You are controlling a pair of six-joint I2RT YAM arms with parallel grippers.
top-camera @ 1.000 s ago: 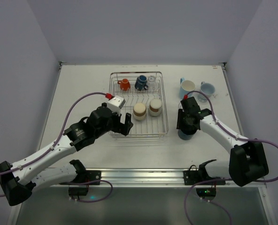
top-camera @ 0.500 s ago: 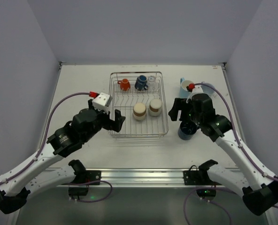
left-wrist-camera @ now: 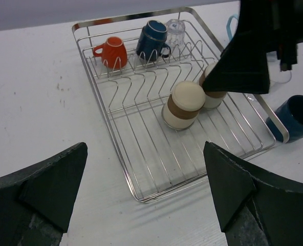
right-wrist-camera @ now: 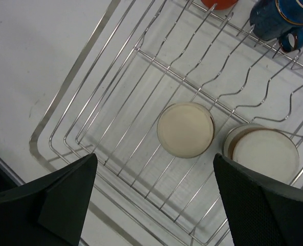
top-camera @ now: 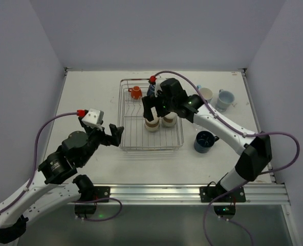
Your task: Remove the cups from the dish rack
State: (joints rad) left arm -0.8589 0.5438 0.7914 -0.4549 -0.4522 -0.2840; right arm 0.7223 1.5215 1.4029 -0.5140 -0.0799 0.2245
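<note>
- Two end effectors are in view, each with its jaws spread wide and holding nothing.
- Right end effector [right-wrist-camera: 154, 158] hangs over the dish rack [left-wrist-camera: 141, 128]. The first tumbler [right-wrist-camera: 186, 129] is directly beneath it, and the second tumbler [right-wrist-camera: 266, 148] is under its right finger.
- Ahead of its fingers, in one row of the rack, are the orange mug [left-wrist-camera: 112, 51], racked blue mug [left-wrist-camera: 152, 40] and clear glass [left-wrist-camera: 175, 29].
- Left end effector [left-wrist-camera: 144, 148] hovers above the table [left-wrist-camera: 39, 102], with the rack's near corner just ahead.
- Well to the right of both end effectors, on the table, stand the loose blue mug [top-camera: 203, 142] and two light blue mugs [top-camera: 205, 94] [top-camera: 225, 99].
</note>
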